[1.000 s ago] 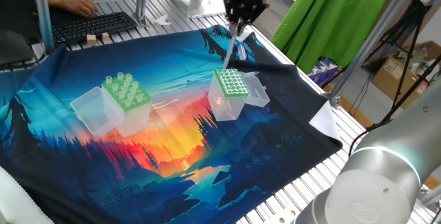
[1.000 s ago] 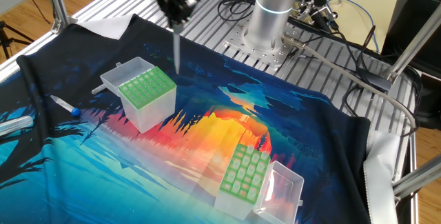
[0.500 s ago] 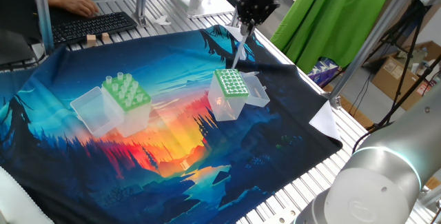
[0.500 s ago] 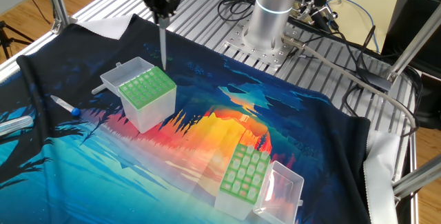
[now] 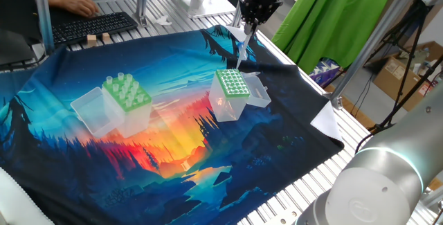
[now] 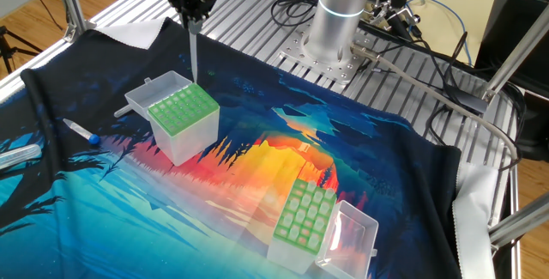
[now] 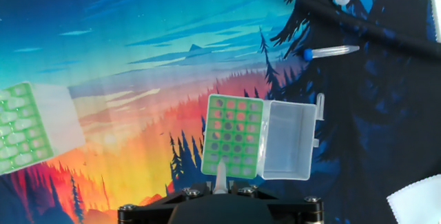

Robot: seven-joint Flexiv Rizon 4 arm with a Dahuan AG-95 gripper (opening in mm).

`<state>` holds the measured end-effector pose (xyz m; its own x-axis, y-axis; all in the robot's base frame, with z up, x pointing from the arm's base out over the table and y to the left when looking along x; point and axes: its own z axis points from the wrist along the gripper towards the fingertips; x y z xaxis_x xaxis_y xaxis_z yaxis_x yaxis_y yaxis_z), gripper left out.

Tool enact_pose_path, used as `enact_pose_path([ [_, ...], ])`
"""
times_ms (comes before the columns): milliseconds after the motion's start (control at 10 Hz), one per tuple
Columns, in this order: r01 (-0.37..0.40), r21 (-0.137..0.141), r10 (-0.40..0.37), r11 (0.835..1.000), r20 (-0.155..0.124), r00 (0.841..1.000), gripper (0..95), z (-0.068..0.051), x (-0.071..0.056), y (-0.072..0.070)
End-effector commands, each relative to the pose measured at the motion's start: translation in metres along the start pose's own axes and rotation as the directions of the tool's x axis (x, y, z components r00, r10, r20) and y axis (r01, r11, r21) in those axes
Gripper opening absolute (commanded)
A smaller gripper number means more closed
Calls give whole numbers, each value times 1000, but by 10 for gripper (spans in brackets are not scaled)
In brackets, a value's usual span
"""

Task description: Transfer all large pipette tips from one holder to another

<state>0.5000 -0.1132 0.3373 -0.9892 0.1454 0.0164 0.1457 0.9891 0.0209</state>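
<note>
Hand shifted sideways with tip since earlier frame, now hanging above dark-green box, pinching tip at wide end, tip pointing down. Step: seat tip in dark-green box. Advice: centre narrow end over free hole using hand view, keep tip vertical, descend slow, release only once seated. Count: two boxes; one tip in hand; several tips upright in light-green box, exact number unclear. Cloth covers tabletop.
</note>
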Motion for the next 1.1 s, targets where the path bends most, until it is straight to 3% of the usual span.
enact_pose_path([
  [100,-11,-5,11,1000,-6,1000,0,-1,-1,0],
  [500,-40,-5,40,999,-8,999,0,-1,-1,0],
  [1100,-230,9,230,973,-13,973,0,-1,-1,0],
])
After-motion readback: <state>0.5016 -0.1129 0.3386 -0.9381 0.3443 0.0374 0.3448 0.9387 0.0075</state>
